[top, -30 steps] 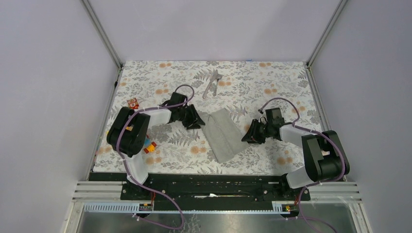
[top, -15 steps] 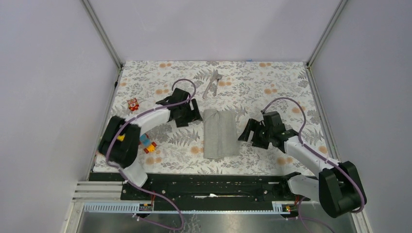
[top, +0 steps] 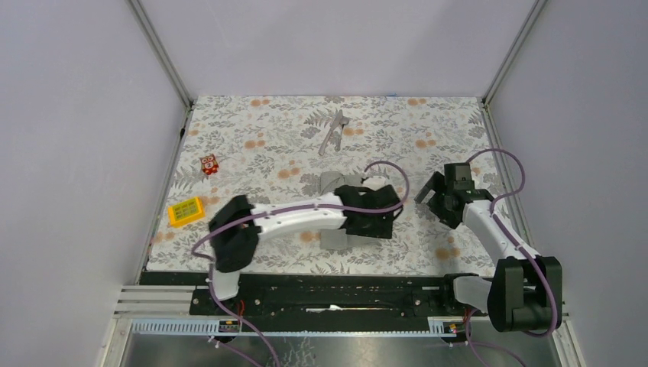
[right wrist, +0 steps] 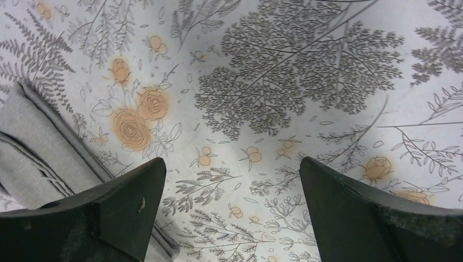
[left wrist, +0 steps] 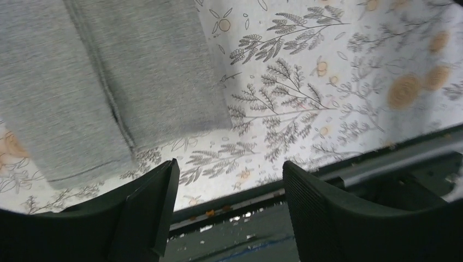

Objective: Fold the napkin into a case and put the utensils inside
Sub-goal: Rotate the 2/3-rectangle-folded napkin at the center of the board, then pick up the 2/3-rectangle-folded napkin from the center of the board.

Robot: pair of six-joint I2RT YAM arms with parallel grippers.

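— Overhead, what was hidden?
— The left arm covered most of the napkin (top: 330, 182); only its far and near ends showed. The utensils (top: 334, 131) lay well apart, farther back.
— What did the wrist views add?
— Left gripper (left wrist: 226, 207): jaws wide, empty, above the tablecloth (left wrist: 327, 82) beside the napkin's folded corner. Right gripper (right wrist: 229, 213): wide, empty; napkin cut off at left.

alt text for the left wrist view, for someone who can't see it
A folded grey napkin lies flat on a floral tablecloth, filling the upper left of the view. The left gripper is open and empty at the bottom of the frame, just past the napkin's corner, with a black rail at lower right.
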